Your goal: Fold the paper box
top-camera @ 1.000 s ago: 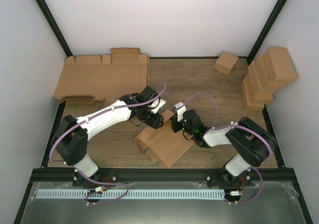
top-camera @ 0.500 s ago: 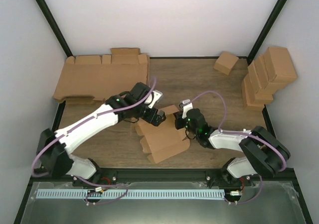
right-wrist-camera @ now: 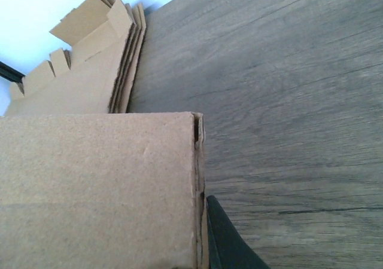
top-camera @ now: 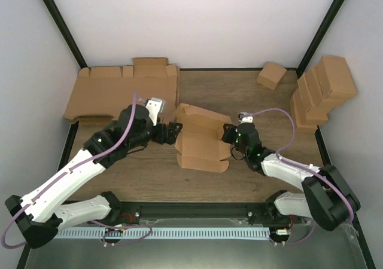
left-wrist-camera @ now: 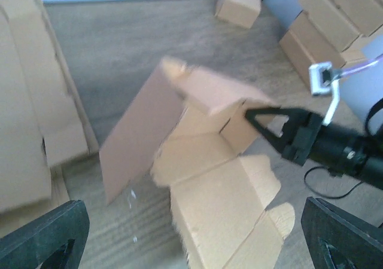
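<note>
Since the earlier frame the left tool (top-camera: 172, 133) has let go and drawn back left. Its jaws are spread wide, holding nothing, just left of the paper box (top-camera: 200, 142). The box has shifted up to mid-frame, partly tented on the surface (top-camera: 251, 98), with the right tool (top-camera: 230, 136) pinched tight on its right edge. Flat cardboard sheets (top-camera: 119, 92) crowd the upper left and stacked cartons (top-camera: 320, 92) the upper right, with bare wood between them.

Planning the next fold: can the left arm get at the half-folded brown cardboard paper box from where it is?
Probably yes. The left gripper stands open right beside the brown cardboard paper box, with nothing between them; the right gripper pinches the opposite edge.
</note>
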Available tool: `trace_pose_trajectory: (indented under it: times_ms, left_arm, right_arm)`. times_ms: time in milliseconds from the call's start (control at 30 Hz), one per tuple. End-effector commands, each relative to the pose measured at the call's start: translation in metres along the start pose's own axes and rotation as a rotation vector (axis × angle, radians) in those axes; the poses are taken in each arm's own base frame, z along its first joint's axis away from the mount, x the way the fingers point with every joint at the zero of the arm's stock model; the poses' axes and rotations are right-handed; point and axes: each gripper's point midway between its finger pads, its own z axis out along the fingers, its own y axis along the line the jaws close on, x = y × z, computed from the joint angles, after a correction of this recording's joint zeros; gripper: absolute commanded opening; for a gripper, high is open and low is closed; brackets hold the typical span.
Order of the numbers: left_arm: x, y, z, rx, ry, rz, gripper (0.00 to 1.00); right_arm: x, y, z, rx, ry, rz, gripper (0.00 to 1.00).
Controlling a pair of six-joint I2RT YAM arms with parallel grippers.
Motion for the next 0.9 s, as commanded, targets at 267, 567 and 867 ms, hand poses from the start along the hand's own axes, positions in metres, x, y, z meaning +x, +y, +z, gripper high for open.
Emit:
trace_pose_trajectory:
  times_ms: [267, 567, 867]
  left_arm:
    - [0.083, 0.005, 0.034, 0.082, 0.116, -0.388, 1.00]
    - [0.092, 0.004, 0.062, 0.070, 0.163, -0.370, 0.50]
    - [0.069, 0.013, 0.053, -0.041, 0.200, -0.182, 0.04]
  right_arm:
    - [-0.027, 0.016, -0.008, -0.051, -0.085, 0.080, 0.01]
    - [-0.031, 0.023, -0.013, -0.088, -0.097, 0.036, 0.01]
    - [0.024, 0.030, -0.011, -0.222, 0.099, 0.038, 0.47]
